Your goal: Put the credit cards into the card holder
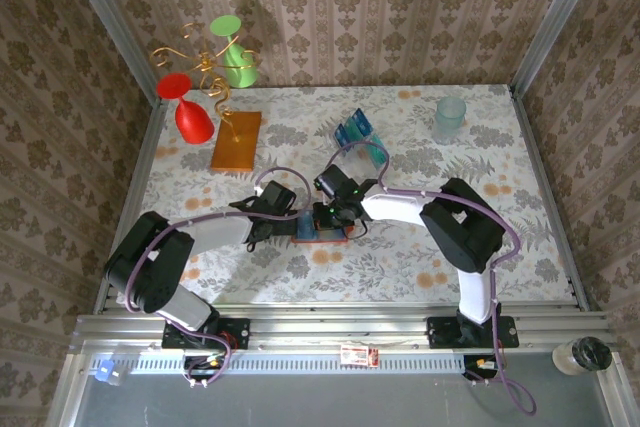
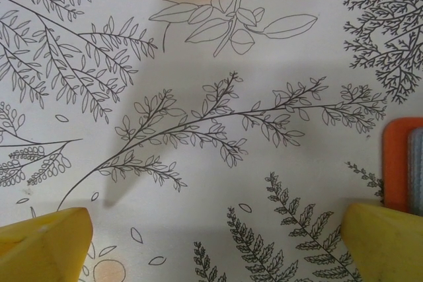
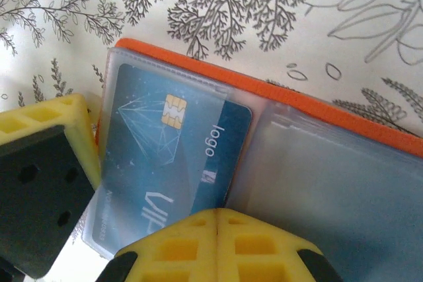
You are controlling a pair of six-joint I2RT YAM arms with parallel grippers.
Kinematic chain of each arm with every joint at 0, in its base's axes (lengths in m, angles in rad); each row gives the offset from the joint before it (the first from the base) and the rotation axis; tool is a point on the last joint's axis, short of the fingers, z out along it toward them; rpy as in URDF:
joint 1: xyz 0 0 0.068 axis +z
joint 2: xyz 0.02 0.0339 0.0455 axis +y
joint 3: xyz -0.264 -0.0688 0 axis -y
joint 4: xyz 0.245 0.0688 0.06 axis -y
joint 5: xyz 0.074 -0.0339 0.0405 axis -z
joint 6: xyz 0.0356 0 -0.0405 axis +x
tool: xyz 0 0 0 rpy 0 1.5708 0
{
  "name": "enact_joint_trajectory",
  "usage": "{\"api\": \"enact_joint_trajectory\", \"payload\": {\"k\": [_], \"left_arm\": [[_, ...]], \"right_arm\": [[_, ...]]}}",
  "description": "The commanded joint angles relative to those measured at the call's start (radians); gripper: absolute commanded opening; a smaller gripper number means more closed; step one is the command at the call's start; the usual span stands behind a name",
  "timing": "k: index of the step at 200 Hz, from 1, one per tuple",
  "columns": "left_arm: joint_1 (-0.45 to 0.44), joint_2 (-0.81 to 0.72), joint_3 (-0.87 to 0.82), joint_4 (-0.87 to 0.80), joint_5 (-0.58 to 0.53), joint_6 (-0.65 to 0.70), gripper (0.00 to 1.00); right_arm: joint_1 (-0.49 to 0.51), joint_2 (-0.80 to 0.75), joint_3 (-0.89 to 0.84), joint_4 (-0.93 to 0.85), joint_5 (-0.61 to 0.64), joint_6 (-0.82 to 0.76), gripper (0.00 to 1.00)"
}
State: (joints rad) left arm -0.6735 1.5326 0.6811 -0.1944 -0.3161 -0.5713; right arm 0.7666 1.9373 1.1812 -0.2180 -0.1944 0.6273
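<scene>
card holder [image 3: 330, 113] lies open on the counter [image 2: 198, 64]; blue card [image 3: 158, 156] partly in its clear pocket; right hand [image 3: 217, 229] pressed together at the card's edge, so push flat and straight; left hand [image 2: 215, 239] spread just beside the card holder, better pinning it

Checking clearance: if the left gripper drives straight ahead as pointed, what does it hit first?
Likely bare tablecloth: the open left gripper faces it between its fingers. The card holder's edge sits off to one side, probably clear, though depth is unclear.
</scene>
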Motion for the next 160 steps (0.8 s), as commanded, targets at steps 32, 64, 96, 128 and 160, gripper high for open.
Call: {"api": "enact_joint_trajectory", "payload": {"k": [32, 64, 96, 128, 160], "left_arm": [[-0.013, 0.055, -0.041, 0.004, 0.044, 0.004, 1.0], [-0.013, 0.048, -0.043, 0.004, 0.047, 0.001, 1.0], [-0.009, -0.004, -0.038, -0.028, 0.043, -0.004, 1.0], [0.012, -0.081, -0.038, -0.062, 0.047, -0.007, 1.0], [0.03, -0.114, -0.041, -0.077, 0.048, 0.001, 1.0]], "right_arm": [[0.02, 0.048, 0.035, -0.009, -0.026, 0.012, 0.03], [0.019, 0.052, 0.04, 0.021, -0.076, 0.029, 0.02], [-0.003, -0.037, 0.009, 0.03, -0.056, 0.042, 0.03], [-0.028, -0.138, -0.031, 0.002, 0.008, 0.033, 0.04], [-0.026, -0.147, -0.038, -0.03, 0.026, 0.016, 0.04]]}}
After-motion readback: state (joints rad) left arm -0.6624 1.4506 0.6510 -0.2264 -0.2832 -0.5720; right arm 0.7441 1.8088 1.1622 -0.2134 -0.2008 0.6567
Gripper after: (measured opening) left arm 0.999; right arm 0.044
